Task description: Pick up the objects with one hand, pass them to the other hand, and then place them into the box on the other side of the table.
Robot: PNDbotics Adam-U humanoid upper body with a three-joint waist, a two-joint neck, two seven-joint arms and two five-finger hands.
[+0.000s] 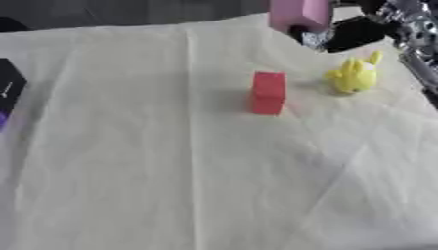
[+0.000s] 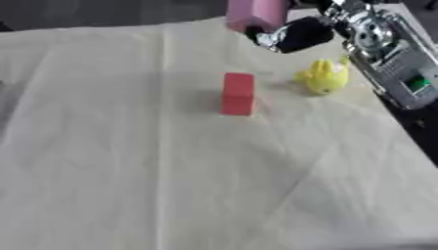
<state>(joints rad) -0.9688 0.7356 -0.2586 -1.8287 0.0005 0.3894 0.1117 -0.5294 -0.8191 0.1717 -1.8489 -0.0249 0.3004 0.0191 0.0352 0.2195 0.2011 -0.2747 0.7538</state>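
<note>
A pink block (image 1: 299, 14) hangs at the top edge, above the cloth's far side. My right hand (image 2: 301, 34) comes in from the upper right and is curled against the block's lower right side. A red block (image 1: 268, 93) stands upright on the cloth right of the middle. To its right, apart from it, sits a small yellow toy with ears (image 1: 354, 75). It lies just below my right hand and is not touched. My left hand shows in neither view.
A cream cloth (image 1: 171, 171) covers the table, with a dark surface beyond its far edge. A black object with a purple part (image 1: 7, 90) pokes in at the left edge. My right forearm (image 2: 393, 63), silver and black, runs along the cloth's right side.
</note>
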